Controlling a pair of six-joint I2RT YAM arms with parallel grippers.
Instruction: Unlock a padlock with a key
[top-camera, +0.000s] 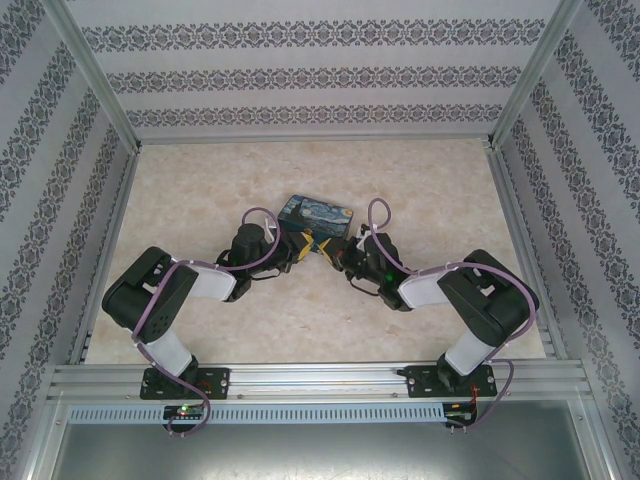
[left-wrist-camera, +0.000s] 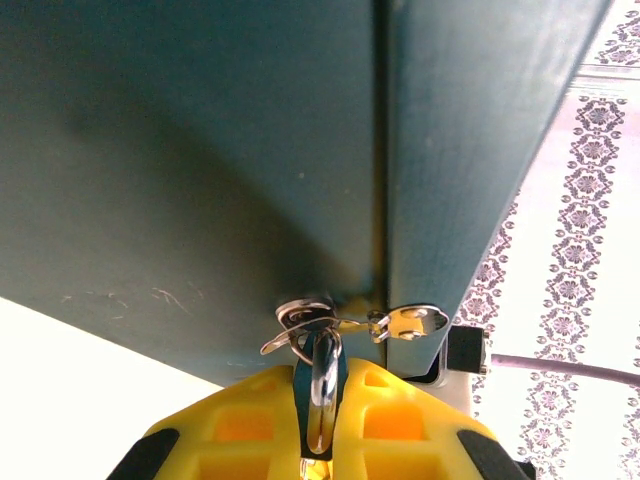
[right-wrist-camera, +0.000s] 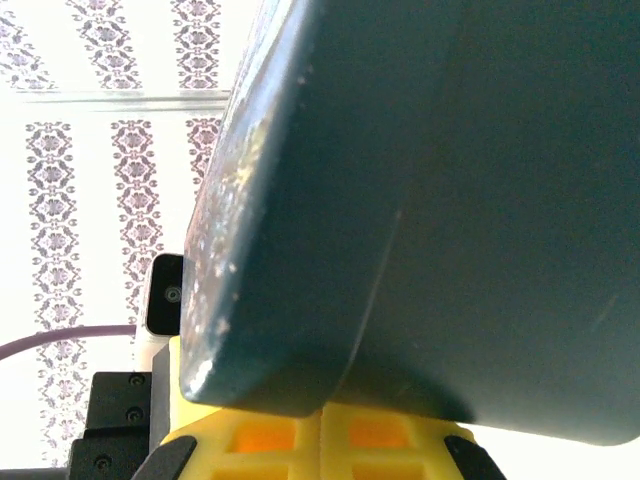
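The tiny padlock (left-wrist-camera: 304, 388), a blue-teal body with a shiny shackle, sits clamped between the yellow fingers of my left gripper (left-wrist-camera: 325, 368), which is shut on it. Its shackle passes through the metal hasp (left-wrist-camera: 306, 315) on the dark side of the painted box (left-wrist-camera: 200, 150). In the top view both grippers meet at the box's near side, left gripper (top-camera: 303, 244) and right gripper (top-camera: 336, 252). My right gripper (right-wrist-camera: 322, 412) has its yellow fingers pressed together, tips tucked under the box's edge (right-wrist-camera: 430, 200). The key is hidden.
The Starry Night box (top-camera: 316, 212) stands mid-table just beyond the grippers. A small hinged hasp plate (left-wrist-camera: 415, 320) juts out beside the padlock. Patterned walls enclose the marble tabletop (top-camera: 200, 190) on three sides.
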